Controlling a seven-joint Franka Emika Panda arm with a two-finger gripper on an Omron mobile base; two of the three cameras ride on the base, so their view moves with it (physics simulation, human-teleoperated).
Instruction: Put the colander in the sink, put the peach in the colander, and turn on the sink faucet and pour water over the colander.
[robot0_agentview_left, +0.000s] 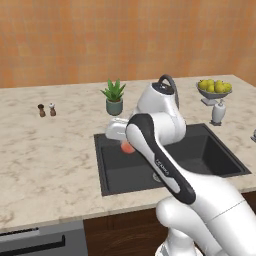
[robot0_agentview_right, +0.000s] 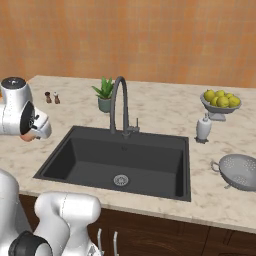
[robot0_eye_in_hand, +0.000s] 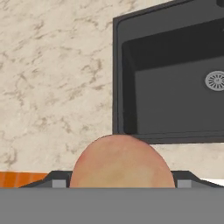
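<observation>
My gripper (robot0_agentview_right: 30, 134) is shut on the peach (robot0_agentview_right: 28, 136), an orange-pink fruit, and holds it in the air over the counter just left of the sink (robot0_agentview_right: 100, 155). In the hand view the peach (robot0_eye_in_hand: 120, 162) bulges between the two finger tips, with the sink's left rim (robot0_eye_in_hand: 116, 78) and the drain ahead. From the left base view the peach (robot0_agentview_left: 128, 148) peeks out under the hand at the basin's left edge. The silver colander (robot0_agentview_right: 240, 171) lies on the counter right of the sink. The dark gooseneck sink faucet (robot0_agentview_right: 119, 100) stands behind the basin, with no water running.
A grey pedestal bowl of yellow-green fruit (robot0_agentview_right: 220, 102) and a white soap dispenser (robot0_agentview_right: 203, 128) stand at the back right. A potted plant (robot0_agentview_right: 105, 95) and two small shakers (robot0_agentview_right: 52, 97) sit at the back left. My arm (robot0_agentview_left: 165, 165) crosses over the basin.
</observation>
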